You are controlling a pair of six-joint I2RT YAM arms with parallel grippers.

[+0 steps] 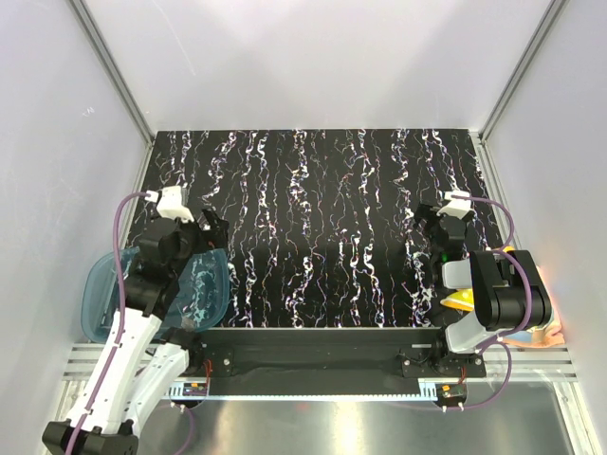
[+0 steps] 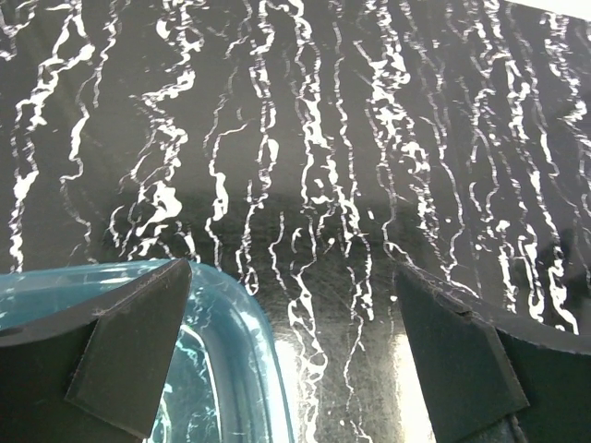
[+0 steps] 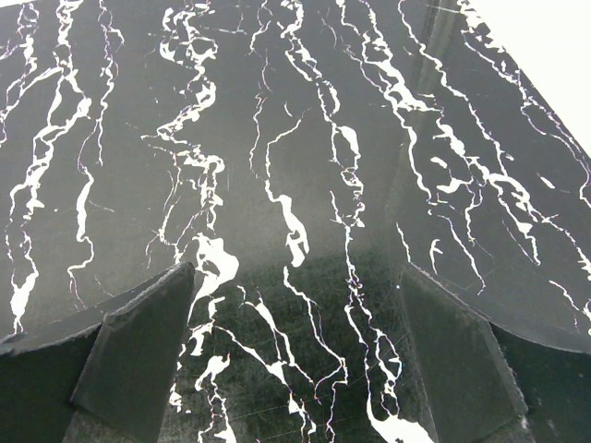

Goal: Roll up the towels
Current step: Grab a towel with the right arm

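Towels: A yellow towel (image 1: 461, 301) and an orange-pink towel (image 1: 539, 336) lay well behind the right fingers (image 1: 444, 223), down by that arm's base at the near right edge of the worktop (image 1: 322, 199). The arm hid most of each cloth, and neither showed any roll.
Right fingers: Spread wide and pinching nothing, they hung over bare marbled worktop, pointed away from both towels.
Left fingers: The left fingers (image 1: 201, 230) were likewise spread wide and empty. One finger stood above the rim of the teal tray (image 2: 247, 325) and the other above bare worktop.
Step in hand: This appeared to be the very start, with no towel yet fetched, flattened or rolled.
Next move: It probably called for the right arm to draw back toward its own base and pinch an edge of the nearer yellow towel. The cloth would then go to the open worktop ahead of both pairs of fingers. Thin cloth would want a low, shallow pinch, and flattening before any roll.
Top view only: It alone showed the towels, and how far behind the right fingers they lay.
Left wrist view only: It alone showed the tray's rim passing under one finger, with clear worktop in the gap.
Right wrist view only: It confirmed nothing lay between or ahead of the right fingers.
Unclear: Whether the towels overlapped could not be told.
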